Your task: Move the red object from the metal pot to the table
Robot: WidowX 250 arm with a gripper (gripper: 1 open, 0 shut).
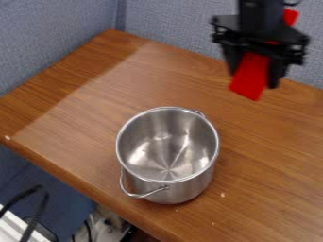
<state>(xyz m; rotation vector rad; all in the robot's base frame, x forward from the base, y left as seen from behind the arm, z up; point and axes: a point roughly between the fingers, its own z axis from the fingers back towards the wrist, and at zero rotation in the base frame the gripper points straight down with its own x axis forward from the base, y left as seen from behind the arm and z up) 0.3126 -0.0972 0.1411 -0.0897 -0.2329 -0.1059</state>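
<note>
My end effector (259, 55) sits high at the upper right of the view, its black fingers clamped nearly together around the middle of the plain bright red elongated rectangular block (252, 76). The block sticks out above and below my fingers with its long axis close to vertical, leaning a little toward the lower left, and its lower end is free in the air, touching nothing that I can see.

The round shiny stainless-steel pot (167, 151) with its loop handle at the front stands down and to the left of me, well apart from the block, and I see only bare metal inside it. So I judge the lift out of the pot to be done and only the setting-down to be left.

What the coming move turns on is what lies straight under the block: open brown wood-grain bench (271, 142), to the right of the pot's rim. I judge that a plain descent there would meet the bench end-first, so the block is likely to tip onto its side once I let go. The bench's far right edge is close, which I would mind.
</note>
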